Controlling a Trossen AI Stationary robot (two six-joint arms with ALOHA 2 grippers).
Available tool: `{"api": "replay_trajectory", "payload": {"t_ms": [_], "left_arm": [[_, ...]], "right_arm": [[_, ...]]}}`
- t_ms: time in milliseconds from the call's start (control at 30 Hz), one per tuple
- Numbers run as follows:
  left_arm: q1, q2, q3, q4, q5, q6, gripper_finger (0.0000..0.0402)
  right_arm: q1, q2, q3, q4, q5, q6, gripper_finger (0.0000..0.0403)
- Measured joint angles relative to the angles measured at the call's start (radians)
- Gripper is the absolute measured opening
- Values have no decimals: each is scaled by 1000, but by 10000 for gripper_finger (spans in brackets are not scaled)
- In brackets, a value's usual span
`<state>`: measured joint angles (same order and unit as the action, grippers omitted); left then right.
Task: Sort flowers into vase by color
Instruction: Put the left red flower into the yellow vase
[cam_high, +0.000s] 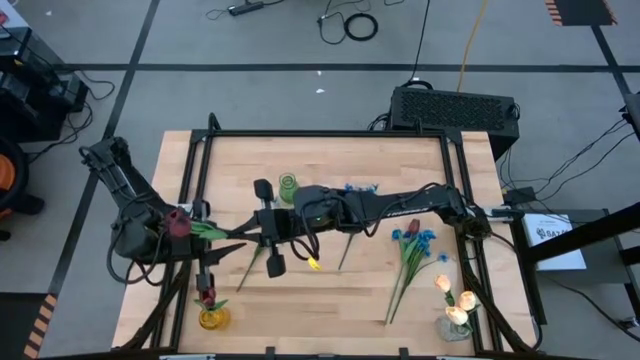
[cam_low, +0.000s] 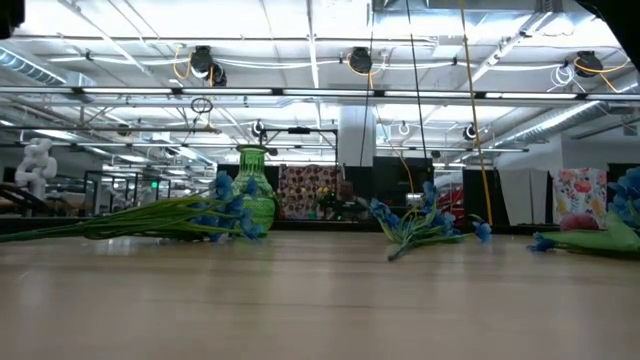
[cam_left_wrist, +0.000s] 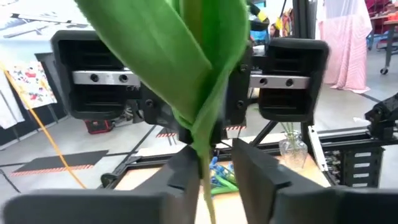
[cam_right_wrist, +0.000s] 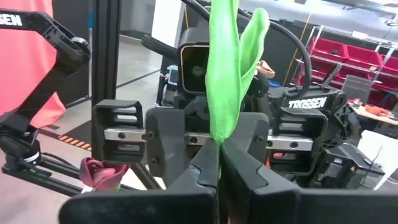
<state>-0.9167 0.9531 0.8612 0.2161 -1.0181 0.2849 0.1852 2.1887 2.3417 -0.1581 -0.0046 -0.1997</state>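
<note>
Clamped together, the right gripper's (cam_right_wrist: 219, 163) dark fingers pinch the base of a smooth green leaf of the red tulip (cam_high: 179, 222), while the left gripper's (cam_left_wrist: 214, 171) jaws stand a little apart around the same flower's thin stem, with a broad folded leaf rising above them; whether those fingers actually press the stem cannot be told. Seen from above, the two grippers meet over the left-middle of the table (cam_high: 330, 290), the tulip held level between them, its dark, rounded bloom at the left arm's end.

Below them, at the near left edge, a small yellow glass vase (cam_high: 212, 318) holds another dark red tulip. A slender green vase (cam_high: 288, 186) with a ridged body stands near the table's middle toward the far side, with clustered blue blossoms (cam_high: 362, 188) lying just beside it. More blue flowers (cam_high: 414, 240) on long thin stems lie loose on the right half. At the near right corner, cream-yellow tulips (cam_high: 456, 296) stand in a clear glass vase (cam_high: 455, 326).

The tabletop is pale wood planking inside a black metal frame.
</note>
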Motion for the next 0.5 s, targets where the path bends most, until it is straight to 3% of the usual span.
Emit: {"api": "replay_trajectory", "payload": {"t_ms": [200,367,500], "left_arm": [[-15,-8,0,-3,-15,13,13],[-21,-8,0,-27,-57,13,22],[-23,-22,0,-73,-81,-13,21]], "right_arm": [[2,0,0,-16,-2,2,2],[1,-1,2,-60,5,30,18],[-1,-26,2,-170,38,56,64]]}}
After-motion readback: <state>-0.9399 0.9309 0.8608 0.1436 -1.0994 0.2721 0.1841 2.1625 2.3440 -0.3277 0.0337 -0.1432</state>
